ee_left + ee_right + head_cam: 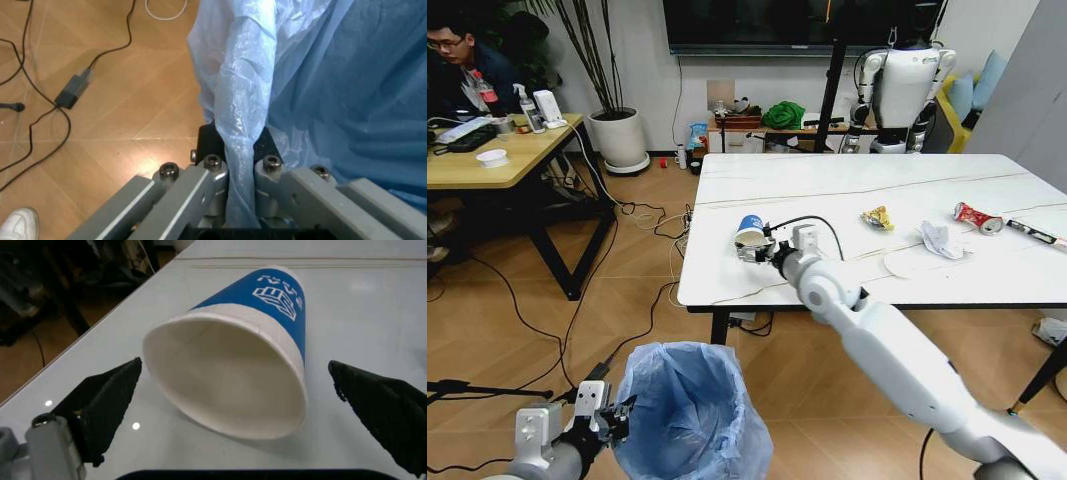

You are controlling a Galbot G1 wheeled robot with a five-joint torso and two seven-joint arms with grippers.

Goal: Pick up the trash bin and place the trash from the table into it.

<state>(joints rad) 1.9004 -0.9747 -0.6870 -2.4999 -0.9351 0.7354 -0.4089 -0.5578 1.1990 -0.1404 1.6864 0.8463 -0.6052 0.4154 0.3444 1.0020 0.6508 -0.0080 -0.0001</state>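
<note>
Left gripper clenches the trash bin liner at 9 o'clock; wrist view shows right gripper spread around the tipped paper cup on the desk.

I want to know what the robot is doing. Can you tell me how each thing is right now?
Trash bin: held up by its bag rim.
Left gripper: shut on the bag.
Right gripper: open around the cup.
Paper cup: lying on its side on the table.
Red can: crushed.
Tissue: crumpled.

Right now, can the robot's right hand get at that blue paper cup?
Probably yes: the right hand is open with the blue paper cup lying on its side between its fingers, nothing blocking on the table.
</note>
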